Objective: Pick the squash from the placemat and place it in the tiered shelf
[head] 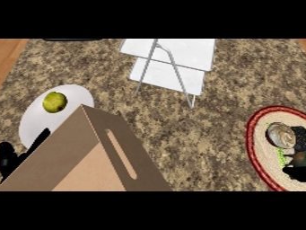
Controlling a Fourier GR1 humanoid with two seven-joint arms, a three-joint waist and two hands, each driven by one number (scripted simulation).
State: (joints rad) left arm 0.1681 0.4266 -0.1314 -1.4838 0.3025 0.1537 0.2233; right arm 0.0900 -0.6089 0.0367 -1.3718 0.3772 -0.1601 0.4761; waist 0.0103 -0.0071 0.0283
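Observation:
The squash [282, 157] lies on the round woven placemat [258, 134] with a red rim at the right edge. Only small green patches and a brownish part of it show. My right hand [305, 144] is down over it with dark fingers [303, 173] curled round it. The white tiered shelf [172, 58] with thin metal legs stands at the back centre, far from the hand. My left hand [6, 158] rests at the lower left, fingers up, partly hidden by a cardboard box.
A tall brown cardboard box [89, 157] with a slot handle fills the lower left. Behind it, a white plate [42, 117] carries a yellow-green fruit [54, 102]. Speckled granite counter [195, 134] stretches between placemat and shelf, with wooden floor beyond both sides.

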